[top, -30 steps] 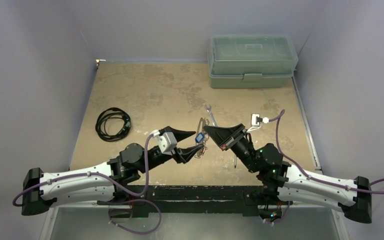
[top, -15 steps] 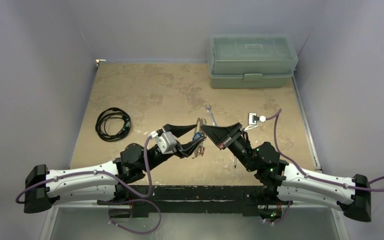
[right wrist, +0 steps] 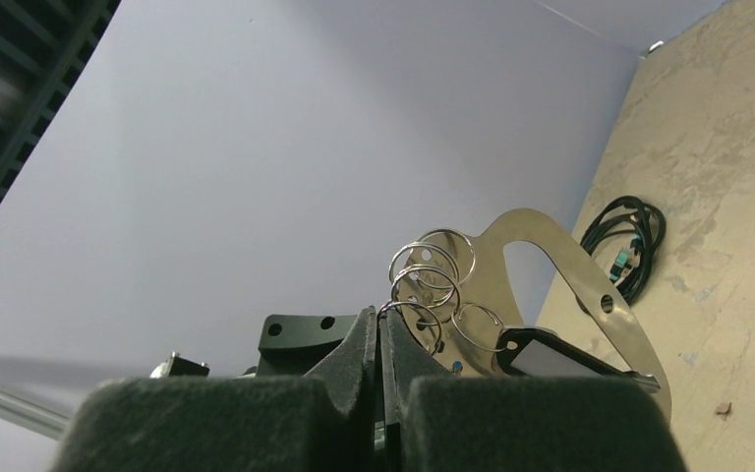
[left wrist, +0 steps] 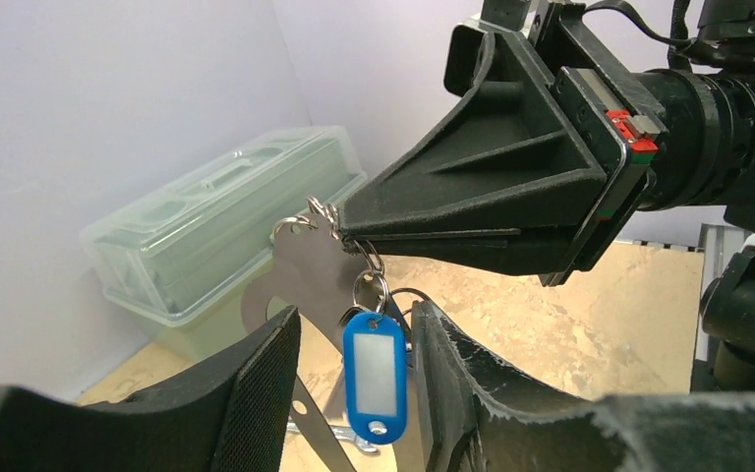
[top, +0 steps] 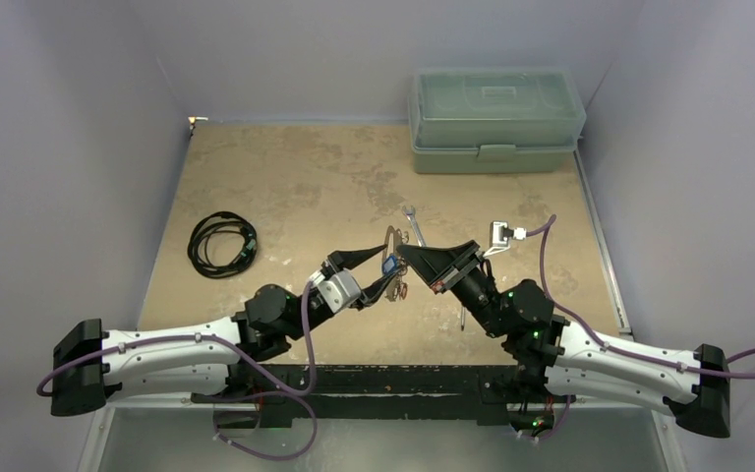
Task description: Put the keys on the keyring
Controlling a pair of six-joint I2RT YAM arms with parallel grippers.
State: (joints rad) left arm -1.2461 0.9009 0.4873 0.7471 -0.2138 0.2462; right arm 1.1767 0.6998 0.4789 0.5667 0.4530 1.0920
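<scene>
The keyring [top: 390, 239], a flat grey metal plate with several wire rings, hangs in the air above the table's middle. My right gripper [top: 402, 252] is shut on one of its rings, which is pinched at the fingertips in the right wrist view [right wrist: 380, 317]; the plate [right wrist: 562, 267] stands beyond them. A blue-tagged key [left wrist: 375, 376] dangles from a ring under the plate [left wrist: 307, 277]. My left gripper [left wrist: 356, 315] is open, its jaws on either side of the blue tag, with a gap on the left side. A black tag [right wrist: 551, 356] also hangs from the rings.
A green lidded toolbox [top: 496, 118] stands at the back right. A coiled black cable [top: 221, 244] lies at the left. A silver wrench [top: 415, 224] lies just behind the keyring, and a white plug [top: 502, 233] is on my right arm.
My left gripper has moved forward until its jaws straddle the blue tag, and they have narrowed a little. The right gripper has held the keyring almost still.
</scene>
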